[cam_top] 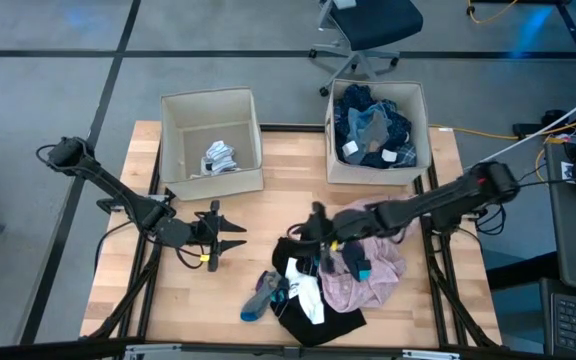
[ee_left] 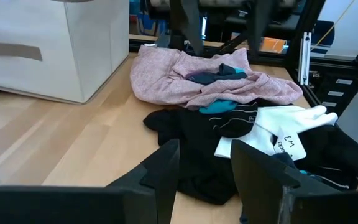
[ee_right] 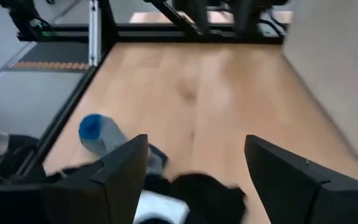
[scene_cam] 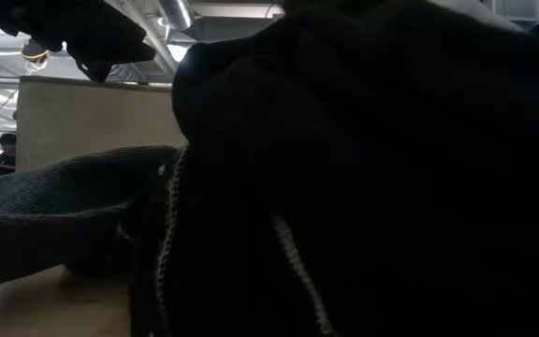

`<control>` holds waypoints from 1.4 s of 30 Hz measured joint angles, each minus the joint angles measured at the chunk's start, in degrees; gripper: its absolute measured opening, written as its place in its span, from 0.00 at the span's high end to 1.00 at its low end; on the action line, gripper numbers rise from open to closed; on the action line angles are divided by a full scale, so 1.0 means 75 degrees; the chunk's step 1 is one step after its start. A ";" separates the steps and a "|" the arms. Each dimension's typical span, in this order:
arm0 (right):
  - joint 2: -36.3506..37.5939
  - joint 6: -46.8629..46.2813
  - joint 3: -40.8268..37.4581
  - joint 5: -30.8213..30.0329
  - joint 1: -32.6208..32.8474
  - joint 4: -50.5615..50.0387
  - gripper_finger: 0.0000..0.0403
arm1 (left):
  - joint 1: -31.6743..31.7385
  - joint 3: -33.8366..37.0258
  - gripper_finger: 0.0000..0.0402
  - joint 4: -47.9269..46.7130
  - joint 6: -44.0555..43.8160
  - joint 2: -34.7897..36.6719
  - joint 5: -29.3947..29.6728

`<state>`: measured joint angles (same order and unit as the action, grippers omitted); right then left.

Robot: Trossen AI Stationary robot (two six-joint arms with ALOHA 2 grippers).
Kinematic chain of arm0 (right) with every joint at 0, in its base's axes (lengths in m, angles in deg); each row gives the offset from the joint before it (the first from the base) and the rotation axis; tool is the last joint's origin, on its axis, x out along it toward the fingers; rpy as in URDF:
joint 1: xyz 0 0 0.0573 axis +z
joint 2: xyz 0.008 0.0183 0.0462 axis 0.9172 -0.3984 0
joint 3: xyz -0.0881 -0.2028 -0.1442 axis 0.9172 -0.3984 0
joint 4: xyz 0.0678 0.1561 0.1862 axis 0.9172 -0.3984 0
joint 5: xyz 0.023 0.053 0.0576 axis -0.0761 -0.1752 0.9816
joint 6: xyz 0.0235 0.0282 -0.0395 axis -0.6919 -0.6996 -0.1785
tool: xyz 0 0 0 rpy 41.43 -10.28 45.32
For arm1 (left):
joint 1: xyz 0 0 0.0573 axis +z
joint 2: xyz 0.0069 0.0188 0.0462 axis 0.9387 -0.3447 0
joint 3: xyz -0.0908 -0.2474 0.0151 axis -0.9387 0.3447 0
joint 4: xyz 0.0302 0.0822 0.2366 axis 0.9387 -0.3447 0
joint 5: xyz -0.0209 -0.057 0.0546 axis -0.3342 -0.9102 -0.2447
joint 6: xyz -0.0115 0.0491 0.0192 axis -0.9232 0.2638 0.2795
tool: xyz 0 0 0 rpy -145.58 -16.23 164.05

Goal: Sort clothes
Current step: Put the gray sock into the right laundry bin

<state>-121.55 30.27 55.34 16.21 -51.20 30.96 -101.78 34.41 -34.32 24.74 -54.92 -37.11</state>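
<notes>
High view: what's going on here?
Two arms are sorting clothes on a table. The left box holds a few light socks, the right box dark blue garments. A pile remains at the front: a pink garment, black pieces, white fabric and a grey-blue sock. The right hand is open, well above the pile's left edge, holding nothing. The left hand waits open over bare wood, facing the pile.

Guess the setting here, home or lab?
Most likely a lab or workshop, not a home: a wooden table on a black metal frame, bare grey floor with loose cables, an office chair behind the two boxes, and exposed ceiling ducts in the low view.
</notes>
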 joint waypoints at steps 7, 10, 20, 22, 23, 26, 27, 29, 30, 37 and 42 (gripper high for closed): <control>-0.1355 -0.0182 0.0055 0.0791 0.0025 0.1735 0.33 | 0.0000 0.0000 0.66 -0.0003 -0.0003 -0.0003 0.0006; -0.1945 -0.0214 0.0337 0.1052 0.0052 0.1910 0.33 | 0.0000 0.0000 0.66 -0.0002 -0.0003 -0.0003 0.0009; -0.3782 -0.0185 0.2106 0.2225 0.0127 0.0922 0.33 | 0.0012 0.0000 0.66 0.0029 -0.0044 -0.0003 0.0010; -0.4069 -0.0182 0.2422 0.2566 0.0124 0.0494 0.33 | 0.0012 0.0000 0.66 -0.0009 -0.0047 -0.0003 0.0012; -0.4192 -0.0181 0.2551 0.2610 0.0125 0.0270 0.33 | 0.0012 0.0000 0.66 0.0017 -0.0050 -0.0003 0.0009; -0.4465 -0.0171 0.2838 0.2629 0.0124 -0.0283 0.36 | 0.0012 0.0000 0.66 0.0001 -0.0061 -0.0003 0.0012; -0.4513 -0.0150 0.2905 0.2630 0.0124 -0.0352 0.38 | 0.0013 0.0000 0.66 -0.0014 -0.0061 -0.0003 0.0012; -0.4522 -0.0052 0.2938 0.2627 0.0124 -0.0348 0.46 | 0.0015 0.0000 0.66 -0.0015 -0.0061 -0.0003 0.0012; -0.4516 -0.0007 0.2943 0.2624 0.0124 -0.0286 0.52 | 0.0015 0.0000 0.66 -0.0011 -0.0061 -0.0003 0.0012; -0.4480 0.0447 0.2943 0.2568 0.0124 -0.0380 0.95 | 0.0015 0.0000 0.66 -0.0014 -0.0006 -0.0003 0.0012; -0.3950 0.0624 0.2943 0.2073 0.0124 -0.0881 0.92 | 0.0015 0.0000 0.66 -0.0005 -0.0006 -0.0003 0.0012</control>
<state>-151.18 34.95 77.41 31.76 -50.27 24.35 -101.67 34.41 -34.36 24.70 -54.94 -37.02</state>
